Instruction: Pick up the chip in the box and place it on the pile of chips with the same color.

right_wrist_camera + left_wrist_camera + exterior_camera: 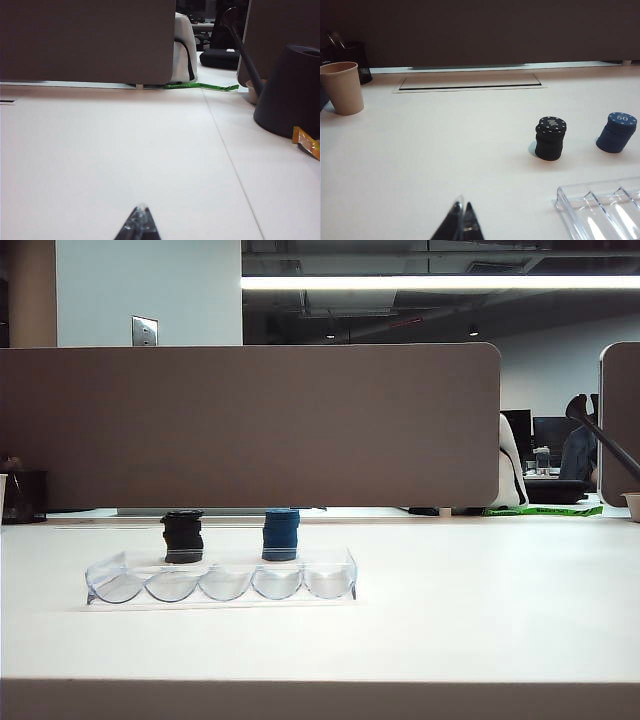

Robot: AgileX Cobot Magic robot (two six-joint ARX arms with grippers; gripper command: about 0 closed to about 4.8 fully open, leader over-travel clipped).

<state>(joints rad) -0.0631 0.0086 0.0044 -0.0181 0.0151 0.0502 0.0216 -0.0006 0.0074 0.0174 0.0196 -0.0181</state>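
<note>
Nearest the exterior camera, at lower left of the frame, the box (pixel 220 580) lies on the white table (pixel 480 610); no chip shows in its clear grooves, so where the chip is I cannot tell. Just behind stand the black pile (pixel 183 537) and, to its right, the blue stack (pixel 281 534). The left gripper (pixel 461 223) and right gripper (pixel 139 222) hover low over bare table, jaws together, empty. Risks: fingers skidding on the scalloped plastic, or a descending chip nudging the slightly uneven black pile over.
</note>
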